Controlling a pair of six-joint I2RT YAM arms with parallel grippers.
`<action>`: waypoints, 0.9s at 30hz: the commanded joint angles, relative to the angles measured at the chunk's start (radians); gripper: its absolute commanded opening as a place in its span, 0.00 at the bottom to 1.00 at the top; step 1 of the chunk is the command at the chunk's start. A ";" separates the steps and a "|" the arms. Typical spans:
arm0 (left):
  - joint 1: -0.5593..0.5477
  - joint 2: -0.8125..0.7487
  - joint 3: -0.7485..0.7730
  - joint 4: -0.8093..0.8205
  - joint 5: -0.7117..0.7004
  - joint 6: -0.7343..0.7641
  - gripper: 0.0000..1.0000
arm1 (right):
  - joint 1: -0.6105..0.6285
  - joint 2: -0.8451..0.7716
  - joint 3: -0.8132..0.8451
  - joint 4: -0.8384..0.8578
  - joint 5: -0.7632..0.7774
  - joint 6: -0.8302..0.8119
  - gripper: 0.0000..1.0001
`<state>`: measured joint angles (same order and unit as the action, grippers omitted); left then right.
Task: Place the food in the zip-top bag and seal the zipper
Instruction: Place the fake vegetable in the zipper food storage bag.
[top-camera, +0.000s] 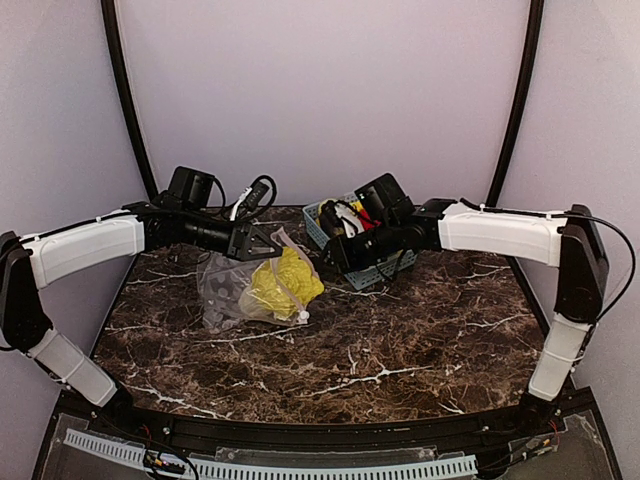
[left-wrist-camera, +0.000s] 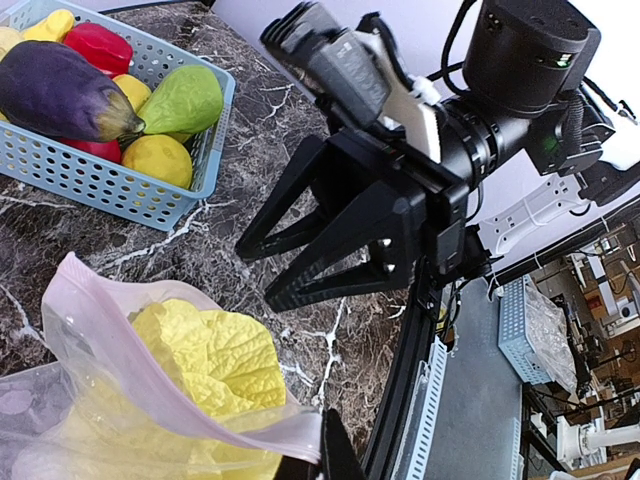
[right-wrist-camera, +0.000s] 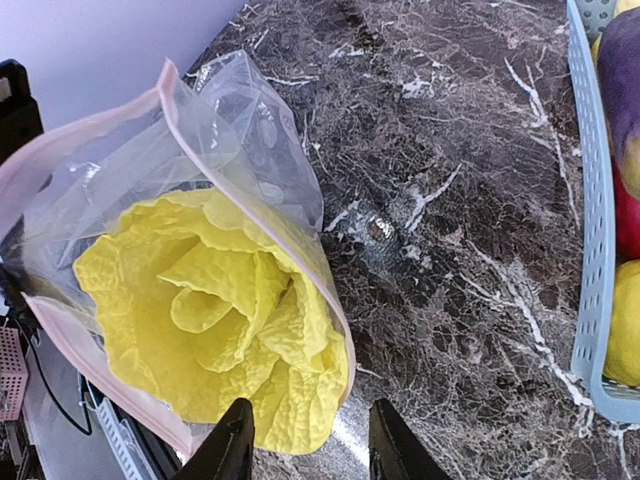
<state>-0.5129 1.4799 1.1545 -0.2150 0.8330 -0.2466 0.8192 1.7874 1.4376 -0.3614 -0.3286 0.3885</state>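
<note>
The zip-top bag (top-camera: 232, 288) lies on the marble table, its mouth facing right, with the yellow cabbage (top-camera: 285, 280) inside the opening. My left gripper (top-camera: 262, 240) is shut on the bag's upper mouth edge; in the left wrist view (left-wrist-camera: 325, 452) the pink zipper (left-wrist-camera: 110, 345) ends at its finger. My right gripper (top-camera: 336, 250) is open and empty, hovering just in front of the bag's mouth between bag and basket. In the right wrist view (right-wrist-camera: 308, 440) its fingers are at the cabbage's lower right edge. The eggplant (left-wrist-camera: 55, 90), a green fruit (left-wrist-camera: 180, 100), a red fruit (left-wrist-camera: 97, 45) and yellow fruits (left-wrist-camera: 155, 158) lie in the basket.
The light blue slatted basket (top-camera: 385, 272) stands at the back, right of centre, partly under my right arm; it also shows in the left wrist view (left-wrist-camera: 100, 185) and the right wrist view (right-wrist-camera: 595, 250). Dark marble (top-camera: 340, 360) lies in front.
</note>
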 joint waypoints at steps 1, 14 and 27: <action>0.007 -0.006 0.001 0.004 0.003 0.005 0.01 | -0.003 0.050 0.040 0.008 -0.030 0.000 0.35; 0.007 -0.002 0.003 0.002 0.003 0.007 0.01 | -0.028 0.120 0.054 0.032 -0.048 0.004 0.20; 0.007 0.007 0.005 -0.006 0.002 0.012 0.01 | -0.032 0.153 0.078 0.058 -0.075 0.001 0.06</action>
<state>-0.5129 1.4895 1.1545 -0.2153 0.8303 -0.2459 0.7925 1.9259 1.4815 -0.3359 -0.3927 0.3859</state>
